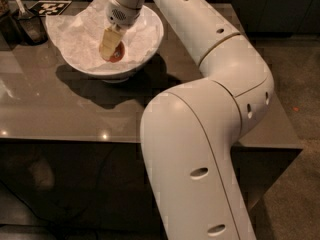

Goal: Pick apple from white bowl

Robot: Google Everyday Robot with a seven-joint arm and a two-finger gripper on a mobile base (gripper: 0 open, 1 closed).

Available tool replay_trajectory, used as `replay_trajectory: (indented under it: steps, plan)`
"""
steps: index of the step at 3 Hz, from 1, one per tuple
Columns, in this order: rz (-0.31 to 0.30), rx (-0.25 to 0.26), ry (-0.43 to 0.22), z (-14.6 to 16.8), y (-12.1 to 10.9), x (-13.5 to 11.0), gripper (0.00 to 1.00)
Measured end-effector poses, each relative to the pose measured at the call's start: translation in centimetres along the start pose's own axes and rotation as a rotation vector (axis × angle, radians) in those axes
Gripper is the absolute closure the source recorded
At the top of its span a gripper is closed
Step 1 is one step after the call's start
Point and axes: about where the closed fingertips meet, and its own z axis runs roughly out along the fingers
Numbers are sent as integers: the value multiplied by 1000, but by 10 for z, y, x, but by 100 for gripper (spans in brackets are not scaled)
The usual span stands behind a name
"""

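Camera view: tool is down inside the white bowl, right on the apple; can't tell if it's clamped. Paper lining could snag, or the apple rolls away if the grip's shallow.

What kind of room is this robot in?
Probably a kitchen or break area: a glossy grey counter, a white bowl holding an apple, and a cup with a utensil. The gripper is in the bowl at the apple.
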Motion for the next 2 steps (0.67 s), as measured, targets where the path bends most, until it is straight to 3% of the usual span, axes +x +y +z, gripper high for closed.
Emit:
replay_trajectory:
  steps: [2]
  plan:
    - [-8, 46, -49, -50, 12, -20, 100]
